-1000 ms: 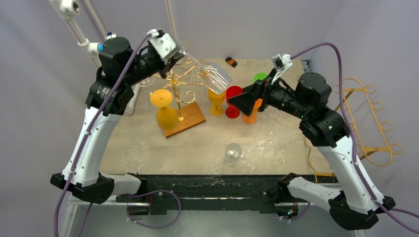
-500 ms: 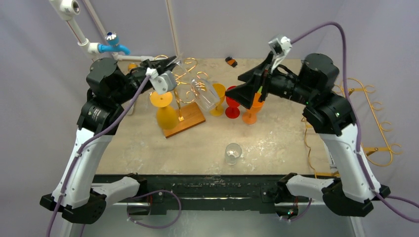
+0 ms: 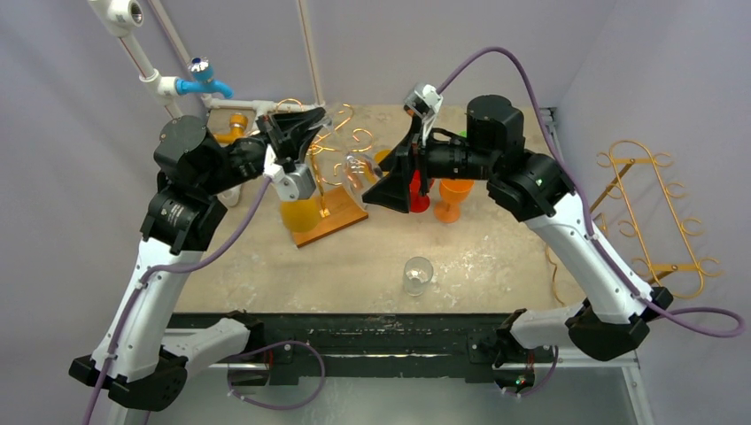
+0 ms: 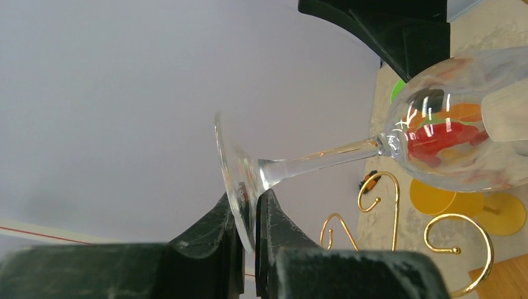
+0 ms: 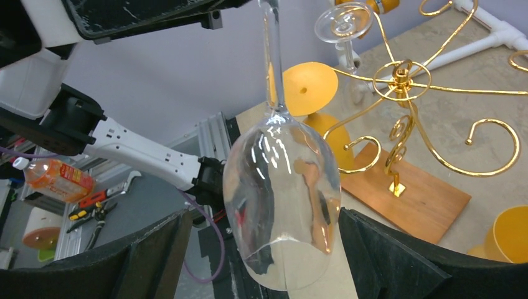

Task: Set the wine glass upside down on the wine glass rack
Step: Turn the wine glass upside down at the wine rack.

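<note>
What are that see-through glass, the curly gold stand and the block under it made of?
Wine glass: clear glass, possibly clear plastic; you see straight through it, and it carries sharp bright highlights.
Rack: thin metal wire by the look of it, with a shiny gold finish that glints.
Base: seems to be wood, smooth and orange-brown with faint grain.

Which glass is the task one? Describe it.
Find the gold rack on its wooden base. Near it, the left gripper pinches a clear wine glass by its foot. Unlike the coloured goblets and the second clear glass standing nearer, it is airborne.
</note>
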